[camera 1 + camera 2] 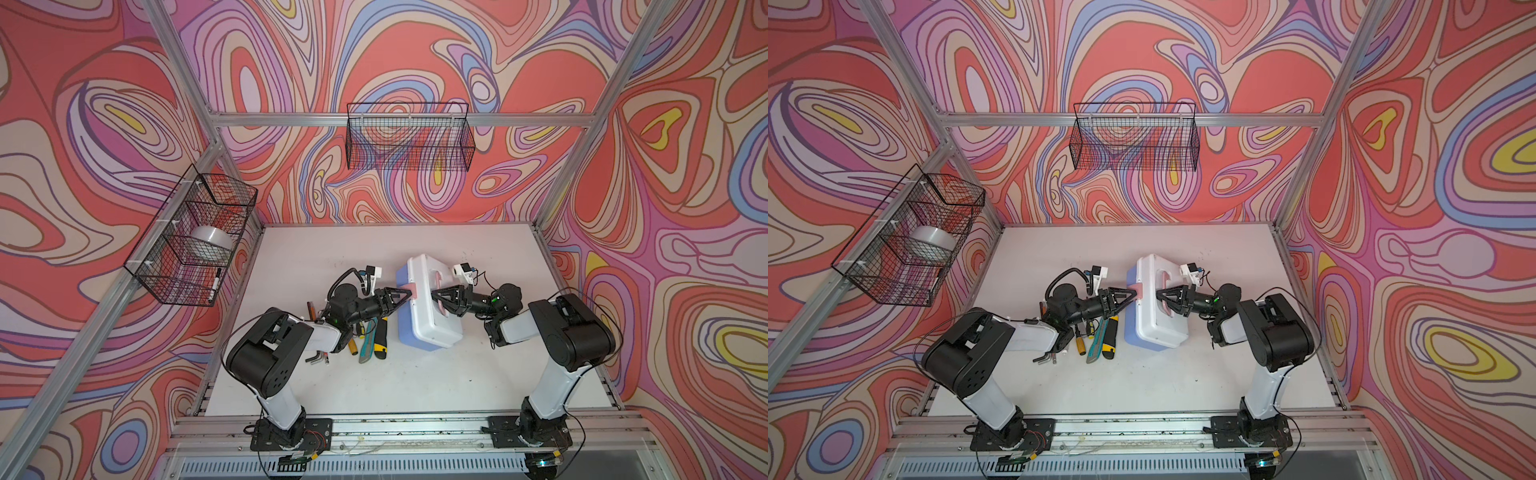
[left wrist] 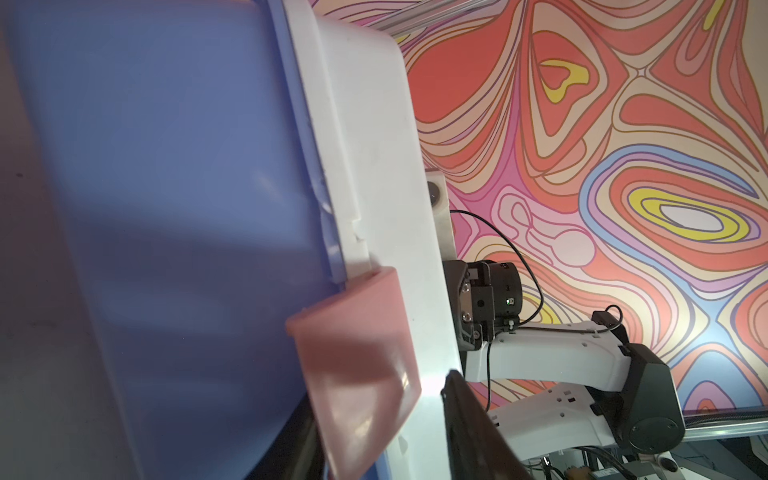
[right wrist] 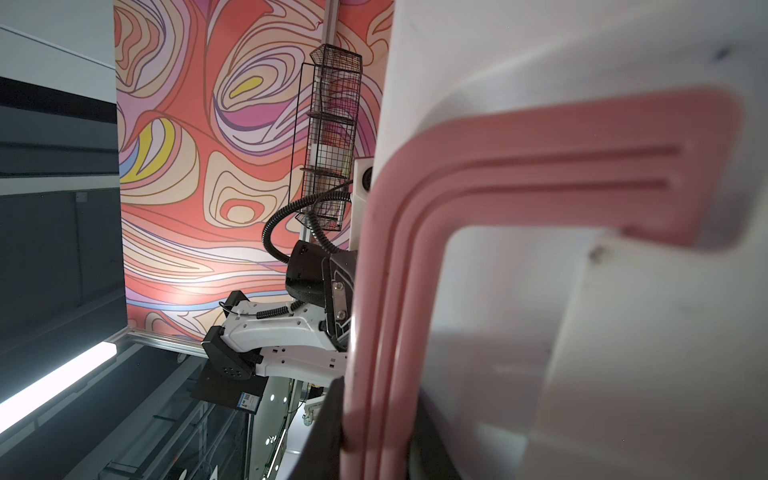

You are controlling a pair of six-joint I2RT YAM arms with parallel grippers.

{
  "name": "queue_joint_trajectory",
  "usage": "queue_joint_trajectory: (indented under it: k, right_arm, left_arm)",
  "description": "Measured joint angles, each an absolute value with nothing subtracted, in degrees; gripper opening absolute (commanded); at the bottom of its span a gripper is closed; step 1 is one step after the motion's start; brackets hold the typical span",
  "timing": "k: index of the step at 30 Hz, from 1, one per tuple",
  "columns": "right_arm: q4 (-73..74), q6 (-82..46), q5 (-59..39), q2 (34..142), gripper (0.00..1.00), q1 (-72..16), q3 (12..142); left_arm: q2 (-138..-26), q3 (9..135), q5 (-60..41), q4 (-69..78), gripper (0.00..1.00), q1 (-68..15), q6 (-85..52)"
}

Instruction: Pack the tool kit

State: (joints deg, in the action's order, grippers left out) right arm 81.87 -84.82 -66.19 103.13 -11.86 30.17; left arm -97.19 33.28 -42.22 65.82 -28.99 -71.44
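Note:
The tool kit (image 1: 430, 320), a white-lidded box on a blue base, lies mid-table in both top views with its lid down. My left gripper (image 1: 409, 293) reaches it from the left. Its jaws are part open around the pink latch (image 2: 353, 340): one finger sits under the latch flap, the other finger (image 2: 469, 415) on the white lid. My right gripper (image 1: 434, 297) comes from the right and is shut on the pink handle (image 3: 386, 291) atop the lid. Loose on the table under the left arm lie utility knives (image 1: 380, 338), screwdrivers (image 1: 353, 345) and hex keys (image 1: 318, 356).
A black wire basket (image 1: 193, 241) on the left wall holds a tape roll (image 1: 212, 239) and a marker (image 1: 215, 284). Another wire basket (image 1: 409, 139) hangs on the back wall. Aluminium frame posts border the white table (image 1: 374, 386).

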Motion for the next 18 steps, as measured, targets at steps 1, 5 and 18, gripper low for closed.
queue_joint_trajectory:
  k: [1, 5, 18]
  right_arm:
    - [79.11, -83.20, -66.19, 101.93, 0.00, -11.94, 30.22]
    - [65.01, -75.40, -66.15, 96.18, 0.00, -12.21, 31.38]
    - [20.95, -48.66, -61.41, 88.36, 0.00, -12.49, 42.00]
  left_arm:
    - [-97.19, 33.28, -42.44, 65.78, 0.46, -28.88, -71.40]
    - [-96.40, 33.23, -43.18, 64.75, 0.62, -28.16, -70.46]
    - [-84.86, 36.53, -38.74, 36.25, 0.78, -25.87, -53.21]
